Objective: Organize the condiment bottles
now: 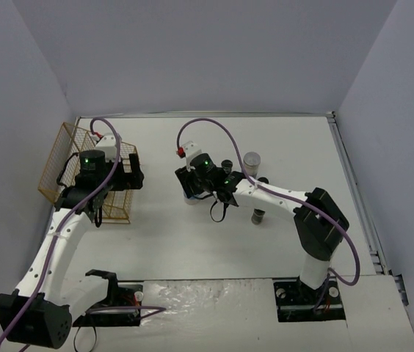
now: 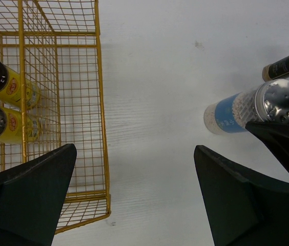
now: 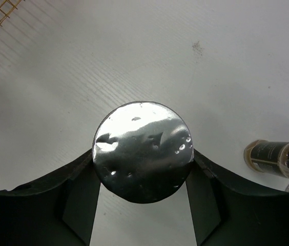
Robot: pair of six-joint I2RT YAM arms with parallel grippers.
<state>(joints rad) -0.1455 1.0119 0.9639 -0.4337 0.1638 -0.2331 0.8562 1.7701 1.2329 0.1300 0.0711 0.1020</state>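
The clear jar with a silver lid and a blue label point(image 3: 143, 151) stands on the white table point(image 3: 236, 61), to the right of the gold wire rack point(image 2: 101, 102). The right gripper point(image 3: 143, 174) is closed on its two sides. A short dark jar point(image 3: 267, 156) is near it. Two slim yellow bottles point(image 2: 16, 87) are inside the rack. The left gripper point(image 2: 134, 200) hangs wide open above the rack's edge and holds nothing.

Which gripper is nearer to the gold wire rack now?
Left. The left gripper hovers over the edge of the rack; the right gripper is away on the table, shut on a grey-lidded jar.
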